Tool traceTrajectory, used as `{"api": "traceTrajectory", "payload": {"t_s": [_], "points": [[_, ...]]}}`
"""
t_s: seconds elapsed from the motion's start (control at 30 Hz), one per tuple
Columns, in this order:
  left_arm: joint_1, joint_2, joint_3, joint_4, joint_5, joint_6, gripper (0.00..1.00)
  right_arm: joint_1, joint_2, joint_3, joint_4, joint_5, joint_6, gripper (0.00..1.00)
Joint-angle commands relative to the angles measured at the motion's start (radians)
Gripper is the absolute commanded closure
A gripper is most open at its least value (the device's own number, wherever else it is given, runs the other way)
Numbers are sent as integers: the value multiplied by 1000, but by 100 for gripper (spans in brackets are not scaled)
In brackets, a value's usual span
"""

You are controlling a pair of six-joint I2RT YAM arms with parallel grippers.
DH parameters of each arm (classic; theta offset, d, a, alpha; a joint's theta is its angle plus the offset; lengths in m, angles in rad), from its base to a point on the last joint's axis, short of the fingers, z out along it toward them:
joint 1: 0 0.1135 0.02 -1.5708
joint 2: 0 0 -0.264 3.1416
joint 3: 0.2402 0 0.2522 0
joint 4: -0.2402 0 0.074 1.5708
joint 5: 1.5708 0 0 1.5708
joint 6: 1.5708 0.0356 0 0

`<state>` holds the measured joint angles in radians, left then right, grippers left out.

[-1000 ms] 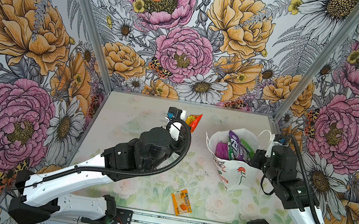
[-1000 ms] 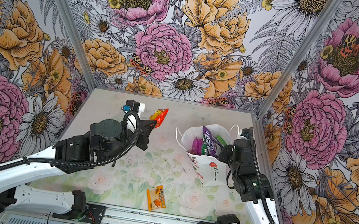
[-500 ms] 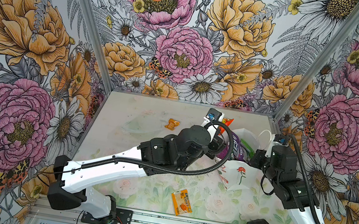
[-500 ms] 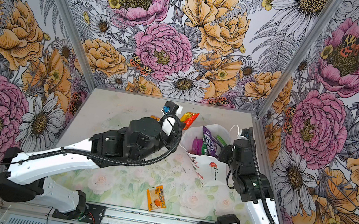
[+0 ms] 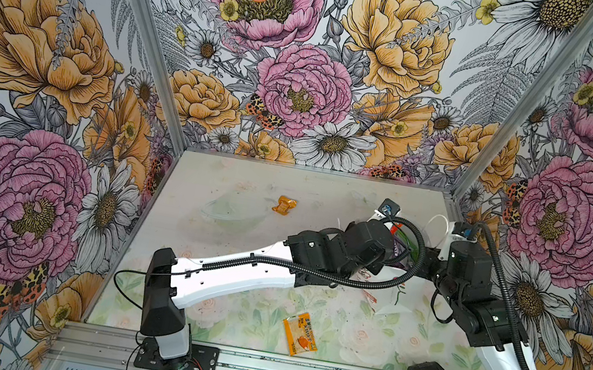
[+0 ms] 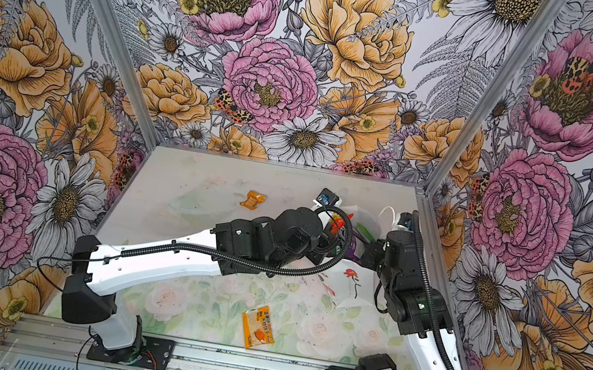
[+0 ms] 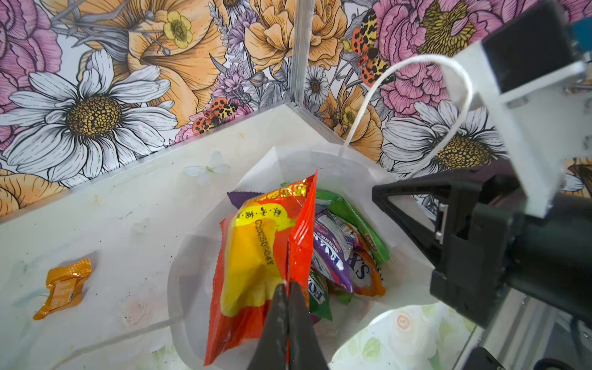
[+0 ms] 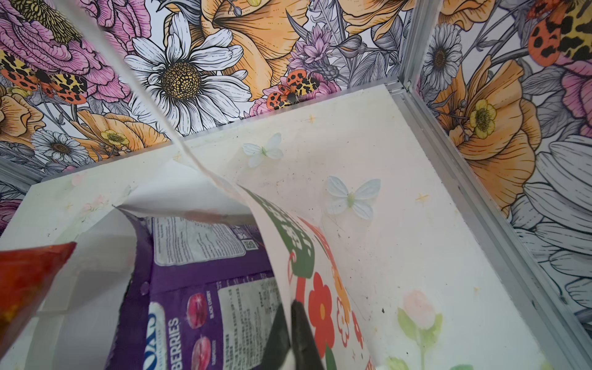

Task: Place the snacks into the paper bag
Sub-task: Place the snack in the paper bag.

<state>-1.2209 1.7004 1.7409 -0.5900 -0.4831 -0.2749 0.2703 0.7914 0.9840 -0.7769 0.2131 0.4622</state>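
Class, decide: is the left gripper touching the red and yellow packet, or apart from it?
Touching. The left wrist view shows the left gripper shut on the edge of the red and yellow packet, over the open paper bag.

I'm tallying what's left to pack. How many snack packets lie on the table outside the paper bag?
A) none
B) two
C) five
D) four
B: only a crumpled orange packet and a flat orange packet lie on the table outside the paper bag.
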Motion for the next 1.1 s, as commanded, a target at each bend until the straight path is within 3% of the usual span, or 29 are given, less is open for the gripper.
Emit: {"api": "traceTrajectory", "payload": {"t_s": [0.0, 0.4, 1.07], "points": [[18, 1, 26, -27, 24, -54, 100, -5, -20, -1, 57, 3, 12, 100], [75, 41, -17, -34, 117, -120, 100, -5, -15, -2, 57, 8, 13, 100], [103, 270, 153, -59, 267, -129, 100, -5, -21, -1, 57, 9, 12, 100]]}}
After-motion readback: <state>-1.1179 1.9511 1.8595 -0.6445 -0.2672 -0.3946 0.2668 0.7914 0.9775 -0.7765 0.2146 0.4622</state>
